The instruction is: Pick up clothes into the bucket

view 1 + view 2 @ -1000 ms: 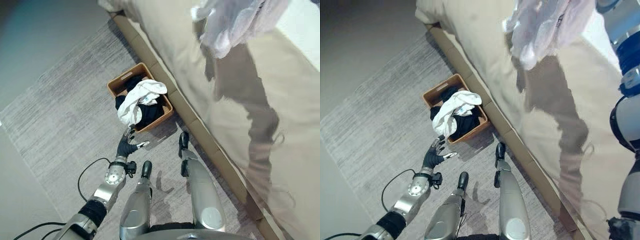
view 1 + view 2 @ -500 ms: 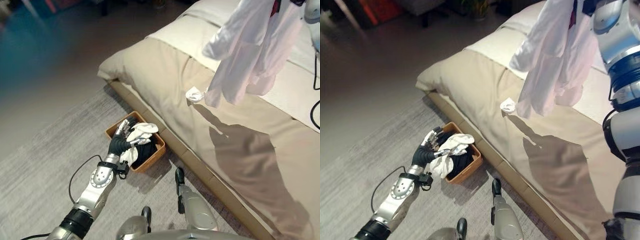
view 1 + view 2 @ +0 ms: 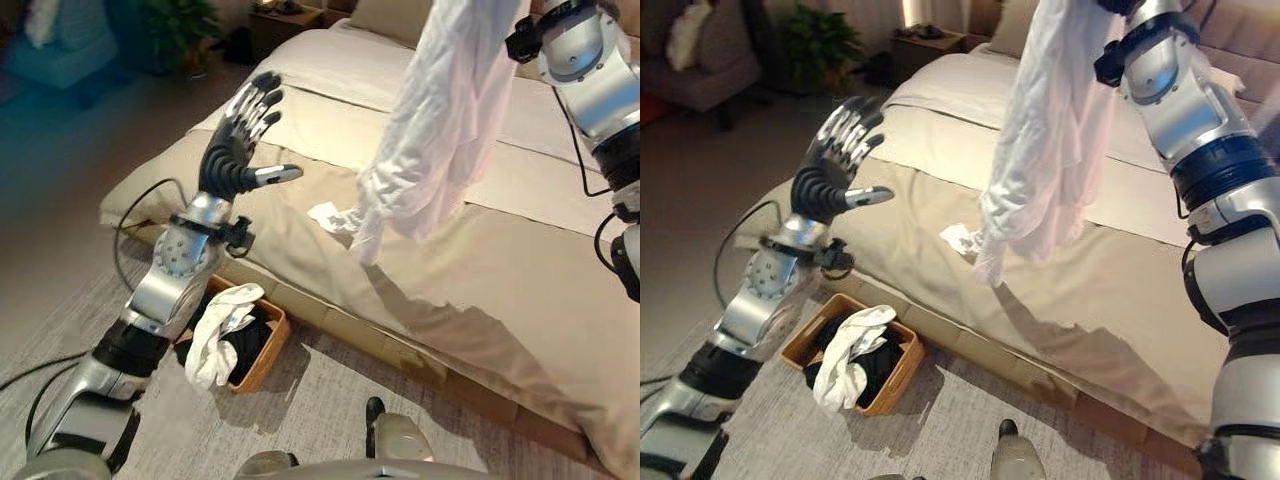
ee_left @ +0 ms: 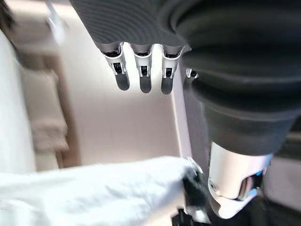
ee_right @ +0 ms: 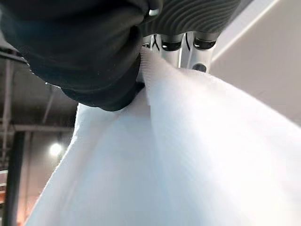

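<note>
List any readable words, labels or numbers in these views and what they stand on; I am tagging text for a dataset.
None: no readable text shows on the white garment hanging from the right hand, the brown basket of clothes, the beige bed, or the raised open left hand.

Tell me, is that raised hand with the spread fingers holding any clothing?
No, the left hand is lifted over the bed with straight, spread fingers and nothing in it; the white shirt hangs from the right hand.

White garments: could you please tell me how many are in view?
2: a white shirt hanging from the right hand, and a white garment draped over the basket; others may be hidden.
</note>
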Available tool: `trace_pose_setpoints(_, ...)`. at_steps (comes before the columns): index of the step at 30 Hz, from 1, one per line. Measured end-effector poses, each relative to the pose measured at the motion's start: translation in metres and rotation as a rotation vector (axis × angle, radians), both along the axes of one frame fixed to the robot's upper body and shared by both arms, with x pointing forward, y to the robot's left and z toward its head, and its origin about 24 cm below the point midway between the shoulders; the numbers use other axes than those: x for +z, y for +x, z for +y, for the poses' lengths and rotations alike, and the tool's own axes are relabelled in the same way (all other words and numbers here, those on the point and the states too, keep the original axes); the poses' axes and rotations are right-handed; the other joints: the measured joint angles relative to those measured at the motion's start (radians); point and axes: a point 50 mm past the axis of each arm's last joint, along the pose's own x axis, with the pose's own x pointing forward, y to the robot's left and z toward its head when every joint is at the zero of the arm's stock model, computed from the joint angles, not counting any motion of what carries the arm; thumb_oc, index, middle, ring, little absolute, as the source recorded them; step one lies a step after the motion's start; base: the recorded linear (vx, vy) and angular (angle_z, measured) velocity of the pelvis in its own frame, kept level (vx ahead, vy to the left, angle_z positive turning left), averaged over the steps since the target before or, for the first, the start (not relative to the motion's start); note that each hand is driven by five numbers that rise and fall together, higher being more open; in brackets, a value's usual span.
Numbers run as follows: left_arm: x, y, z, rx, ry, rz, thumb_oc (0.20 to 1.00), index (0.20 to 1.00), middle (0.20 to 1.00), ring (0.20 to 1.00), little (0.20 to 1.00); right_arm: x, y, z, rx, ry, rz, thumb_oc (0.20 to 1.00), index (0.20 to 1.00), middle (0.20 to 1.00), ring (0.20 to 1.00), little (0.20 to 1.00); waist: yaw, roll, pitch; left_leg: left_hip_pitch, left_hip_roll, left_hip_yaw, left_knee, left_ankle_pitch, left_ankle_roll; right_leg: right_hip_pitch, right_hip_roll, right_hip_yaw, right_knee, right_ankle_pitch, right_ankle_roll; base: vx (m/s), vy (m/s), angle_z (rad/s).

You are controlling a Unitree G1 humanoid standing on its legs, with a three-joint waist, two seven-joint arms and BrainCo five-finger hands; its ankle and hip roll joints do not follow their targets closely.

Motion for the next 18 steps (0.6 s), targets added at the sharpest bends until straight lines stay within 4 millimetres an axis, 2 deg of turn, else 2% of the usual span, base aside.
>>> trace_pose_setpoints(3, 0.0, 0.01, -0.014, -0.025, 0.026, 0.02, 1.0, 1.0, 1.0, 1.0, 1.0, -0.009, -0.007, 0.007, 0.08, -0.025, 0.032, 0.2, 0.2, 0.2, 0.2, 0.2, -0.039, 0.022, -0.021, 0.035, 0.023, 0.017, -0.094, -0.005, -0.011, -0.008, 0.034, 0.019, -0.039, 0.01, 0.004, -0.06, -0.158, -0.3)
trace_pose_setpoints(6, -0.002, 0.016, -0.028, -0.056, 0.068, 0.038, 1.0, 1.0, 1.0, 1.0, 1.0, -0.015, -0.01, 0.017, 0.156, -0.021, 0.058, 0.2, 0.2, 0.2, 0.2, 0.2, -0.04, 0.026, -0.035, 0.045, 0.037, 0.034, -0.144, 0.003, -0.025, -0.008, 0.05, 0.027, -0.07, 0.029, 0.004, -0.06, -0.137, -0.16)
trace_pose_setpoints(10, -0.005, 0.019, -0.045, -0.096, 0.101, 0.06, 1.0, 1.0, 1.0, 1.0, 1.0, -0.018, -0.015, 0.031, 0.23, -0.035, 0.07, 0.2, 0.2, 0.2, 0.2, 0.2, -0.036, 0.034, -0.046, 0.058, 0.048, 0.033, -0.186, 0.025, -0.038, -0.02, 0.067, 0.022, -0.071, 0.026, 0.007, -0.05, -0.109, 0.01)
trace_pose_setpoints(16, -0.007, 0.018, -0.067, -0.209, 0.158, 0.095, 1.0, 1.0, 1.0, 1.0, 1.0, -0.019, -0.023, 0.048, 0.325, -0.06, 0.078, 0.2, 0.2, 0.2, 0.2, 0.2, -0.038, 0.034, -0.063, 0.059, 0.051, 0.031, -0.224, 0.055, -0.037, -0.034, 0.072, 0.011, -0.071, 0.019, 0.004, 0.0, -0.071, 0.02)
trace_pose_setpoints(18, -0.01, 0.02, -0.069, -0.211, 0.175, 0.114, 1.0, 1.0, 1.0, 1.0, 1.0, -0.023, -0.023, 0.053, 0.339, -0.08, 0.096, 0.2, 0.2, 0.2, 0.2, 0.2, -0.039, 0.034, -0.071, 0.059, 0.051, 0.031, -0.224, 0.055, -0.037, -0.034, 0.072, 0.01, -0.071, 0.019, 0.004, 0.01, -0.035, -0.01)
